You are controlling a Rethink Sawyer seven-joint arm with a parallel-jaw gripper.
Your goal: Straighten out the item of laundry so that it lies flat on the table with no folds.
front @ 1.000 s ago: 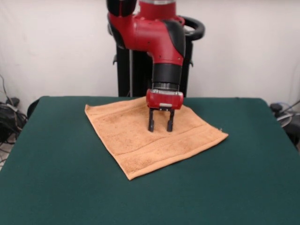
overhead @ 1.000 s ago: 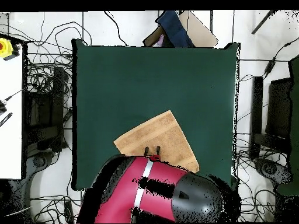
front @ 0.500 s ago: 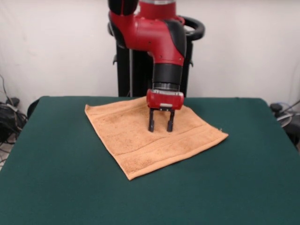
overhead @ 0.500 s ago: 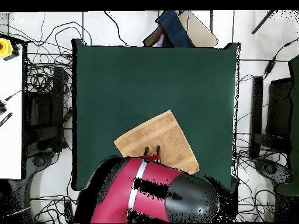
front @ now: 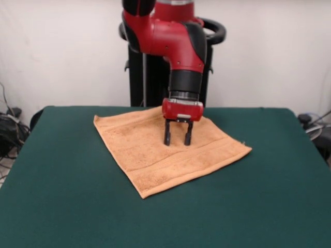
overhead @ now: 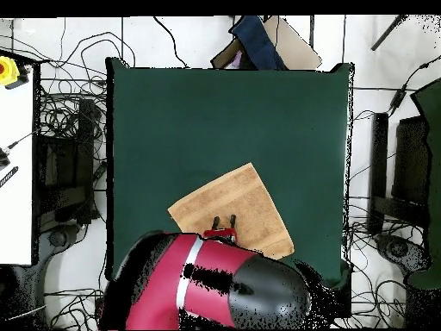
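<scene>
I hang over the towel (front: pixel 170 147) with my gripper (front: pixel 177 140) pointing down at a tilt, my two dark fingers (front: pixel 167 134) standing apart with a clear gap between them and nothing held. In the front view their tips are at or just above the cloth near the towel's far middle; I cannot tell whether they touch it. The overhead view shows the same two tips (overhead: pixel 224 221) over the towel (overhead: pixel 234 207) close to the edge nearest my base.

The towel lies spread on the green table (front: pixel 62 201), turned like a diamond, one corner pointing toward the near side in the front view and another out to the right. It looks flat, with no folded-over part that I can see. A woven band (front: pixel 207 150) runs across it parallel to the near right edge. A small pale speck at the right corner may be a tag; it is too small to be sure.

My red arm (front: pixel 173 39) comes down from above the far edge of the table, and the towel sits toward that far side, with much bare green felt nearer the camera.
</scene>
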